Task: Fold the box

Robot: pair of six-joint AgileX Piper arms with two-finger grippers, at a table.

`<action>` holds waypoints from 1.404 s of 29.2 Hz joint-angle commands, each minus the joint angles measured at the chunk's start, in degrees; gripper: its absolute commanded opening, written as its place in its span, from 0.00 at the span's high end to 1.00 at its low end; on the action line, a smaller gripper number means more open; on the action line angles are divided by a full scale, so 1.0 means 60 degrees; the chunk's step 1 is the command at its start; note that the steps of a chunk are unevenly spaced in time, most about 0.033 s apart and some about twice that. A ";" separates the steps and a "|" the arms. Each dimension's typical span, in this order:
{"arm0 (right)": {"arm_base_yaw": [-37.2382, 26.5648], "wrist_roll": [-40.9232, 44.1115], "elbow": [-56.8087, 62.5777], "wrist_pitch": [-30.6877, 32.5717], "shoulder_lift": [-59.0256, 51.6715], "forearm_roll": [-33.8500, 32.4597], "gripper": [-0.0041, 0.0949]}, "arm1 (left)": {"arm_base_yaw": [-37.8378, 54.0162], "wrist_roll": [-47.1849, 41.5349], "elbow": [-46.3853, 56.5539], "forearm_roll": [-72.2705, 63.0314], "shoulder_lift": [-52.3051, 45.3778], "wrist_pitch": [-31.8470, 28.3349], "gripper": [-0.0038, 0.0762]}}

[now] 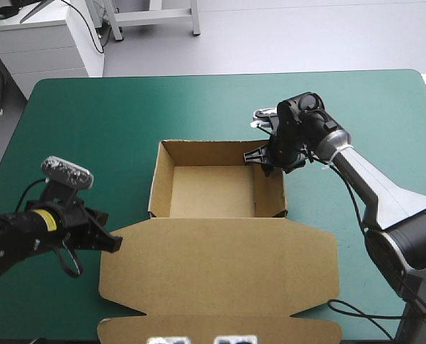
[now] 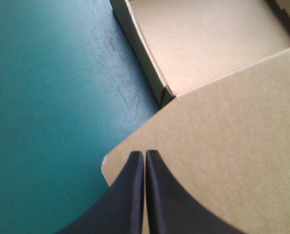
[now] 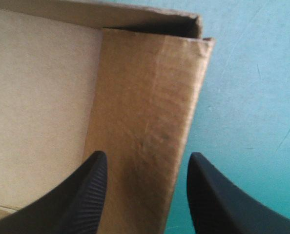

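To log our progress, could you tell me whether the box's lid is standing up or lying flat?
Lying flat: the lid spreads on the teal-green cover toward its near edge, beside the open tray with raised walls.

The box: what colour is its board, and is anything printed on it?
The box is plain brown, unprinted; the high view shows it best.

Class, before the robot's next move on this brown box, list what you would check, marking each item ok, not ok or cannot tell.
1. Tray walls of the box raised: ok.
2. Lid lying flat toward the table's near edge: ok.
3. Right pincer open, astride the right wall: ok.
4. Left pincer shut, over the lid's left corner: ok.
5. Left pincer touching the lid: cannot tell.
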 commanded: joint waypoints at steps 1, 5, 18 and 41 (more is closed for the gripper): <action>-0.0077 -0.0178 -0.0046 0.0074 -0.0252 0.0120 0.63 | -0.0065 0.0008 0.1229 -0.0012 -0.1023 -0.0972 0.96; -0.0077 -0.0443 0.0251 0.0074 -0.0155 0.0138 0.93 | -0.0065 0.0008 0.2876 -0.0012 -0.2076 -0.1452 0.96; -0.1531 -0.0378 0.0311 0.0074 -0.0863 -0.1323 0.98 | -0.0065 0.0008 0.4483 -0.0049 -0.3679 -0.1094 0.96; -0.8406 -0.1242 0.0413 -0.0131 -0.0974 -0.3466 0.96 | -0.0065 0.0008 0.4609 0.0427 -0.3715 -0.1070 0.96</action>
